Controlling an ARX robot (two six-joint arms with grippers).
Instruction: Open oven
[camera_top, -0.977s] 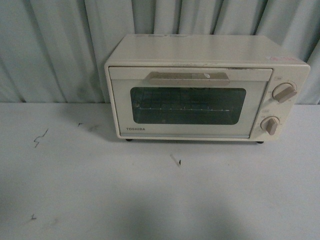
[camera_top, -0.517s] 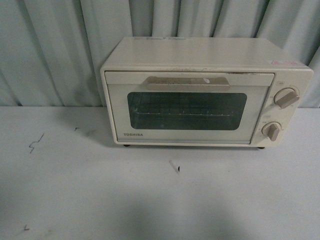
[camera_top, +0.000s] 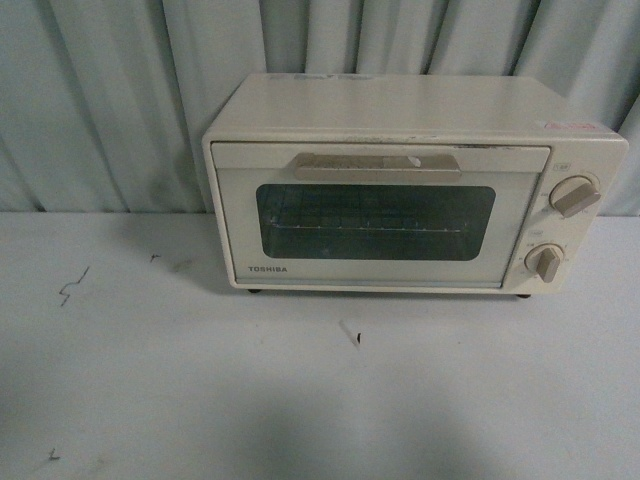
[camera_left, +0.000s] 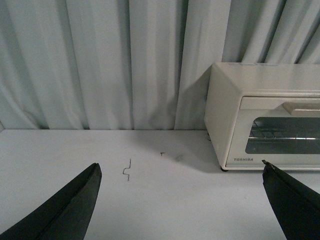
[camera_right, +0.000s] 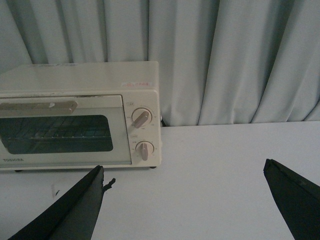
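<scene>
Progress: nothing done yet; the door is shut, the bar handle untouched, and reach, grip and pull all remain.
Toaster oven: cream-white TOSHIBA, glass window, two beige knobs; at the table far edge, right of centre.
Left claw: spread wide, empty.
Right claw: spread wide, empty.

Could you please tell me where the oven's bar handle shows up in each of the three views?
Front view: the bar handle sits centred above the window.
Left wrist view: one end of the bar handle shows, cut by the frame edge.
Right wrist view: the bar handle is cut off too, at the left frame edge.
Shared landmark: the TOSHIBA lettering under the window.
</scene>
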